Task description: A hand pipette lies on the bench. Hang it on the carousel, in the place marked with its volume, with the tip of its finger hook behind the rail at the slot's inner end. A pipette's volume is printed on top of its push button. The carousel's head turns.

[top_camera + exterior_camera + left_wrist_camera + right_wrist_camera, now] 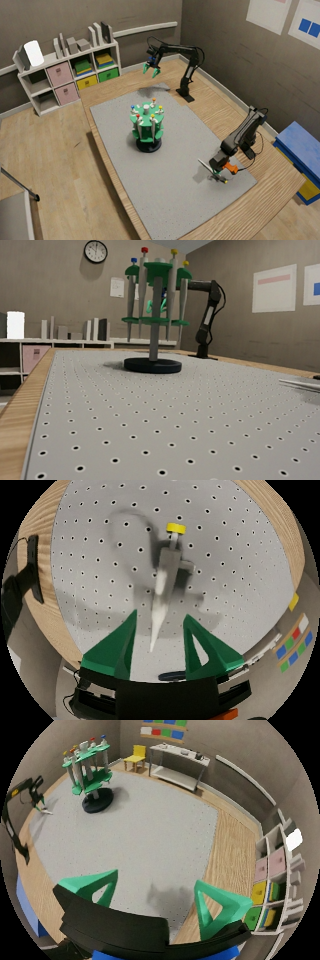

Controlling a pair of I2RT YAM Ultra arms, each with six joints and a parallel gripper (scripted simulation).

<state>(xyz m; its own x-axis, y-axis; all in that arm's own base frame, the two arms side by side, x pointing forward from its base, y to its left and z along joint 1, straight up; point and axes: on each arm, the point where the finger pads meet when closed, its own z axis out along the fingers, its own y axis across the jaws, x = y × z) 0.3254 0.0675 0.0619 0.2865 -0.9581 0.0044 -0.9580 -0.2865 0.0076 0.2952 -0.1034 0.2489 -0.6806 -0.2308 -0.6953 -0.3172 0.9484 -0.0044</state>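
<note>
The loose pipette (205,164) (310,385) (169,565), white-grey with a yellow button, lies on the grey mat; its volume print is unreadable. My left gripper (216,171) (161,616) is partly open and empty, above the pipette, with the tapered end between its fingers in the left wrist view. The green carousel (147,121) (156,312) (98,801) stands on a round black base and holds several pipettes with blue, red, yellow and orange buttons. Its slot labels are not readable. My right gripper (148,74) (157,880) is wide open and empty, high beyond the carousel.
The perforated grey mat (165,196) (165,405) (150,830) lies on the wooden table (217,103). The carousel stands between the two arms' working areas, and its hung pipettes stick up above the top disc. Shelves and a blue cabinet (299,139) stand off the table.
</note>
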